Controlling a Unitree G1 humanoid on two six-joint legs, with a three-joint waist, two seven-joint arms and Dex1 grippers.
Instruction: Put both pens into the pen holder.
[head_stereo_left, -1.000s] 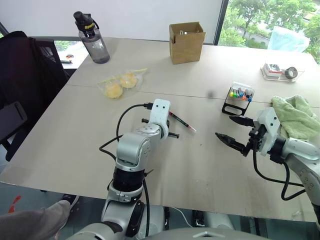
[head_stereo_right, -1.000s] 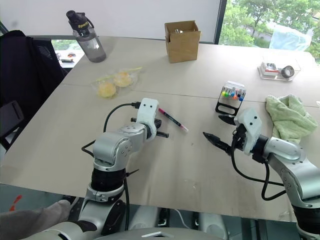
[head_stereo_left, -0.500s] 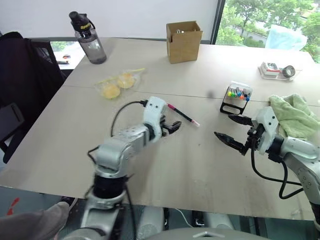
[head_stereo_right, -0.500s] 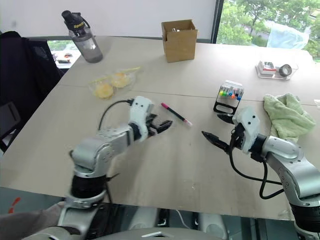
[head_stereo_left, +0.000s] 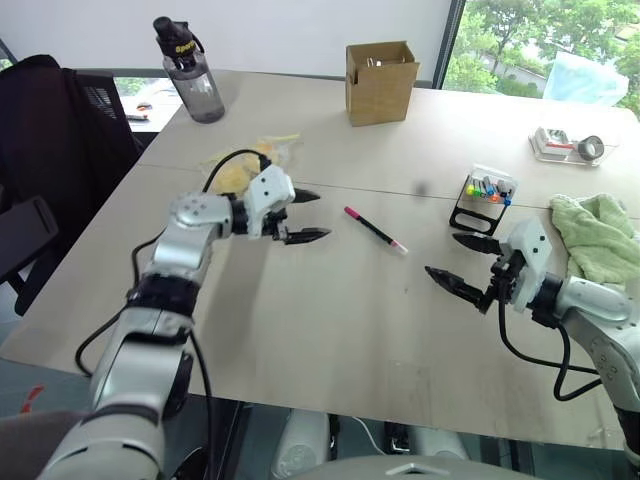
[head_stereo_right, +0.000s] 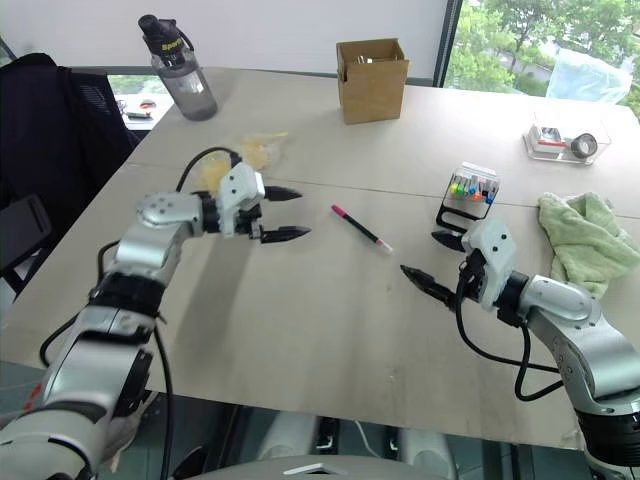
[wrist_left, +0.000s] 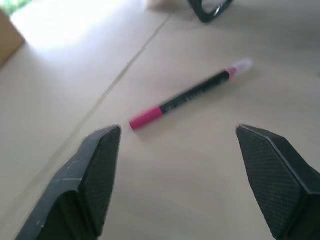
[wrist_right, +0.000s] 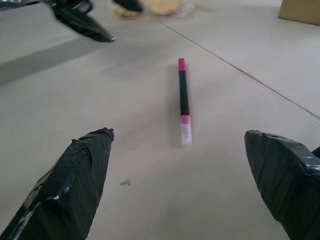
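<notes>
Item: one thin black-barrelled marker pen with a pink-magenta end and a pale clear cap (head_stereo_left: 375, 228), slim, smooth and round in section, lying flat and loose on the matt beige laminate table (head_stereo_left: 330, 340), held by nothing. Position: ahead of the left gripper (head_stereo_left: 302, 216) past its fingertips, which stand above the tabletop; also ahead of the right gripper (head_stereo_left: 463, 264), whose wrist view frames it between the two tips. Left fingers (wrist_left: 95, 165): black, wedge-shaped, cross-hatched pads, spread wide, empty. Right fingers (wrist_right: 75, 175): black, glossy, tape-like wrap, spread fully, empty. Destination: small black slanted rack with a clear plastic top and a row of bright marker caps (head_stereo_left: 482, 199), just beyond the right gripper, near a crumpled green terry cloth (head_stereo_left: 595, 230). A second pen with blue ends cannot be made out. Step judged in hand: pickup of the pink pen, no grasp yet made. Next move likely calls for a low approach, fingers straddling the narrow barrel crosswise; it may roll.
</notes>
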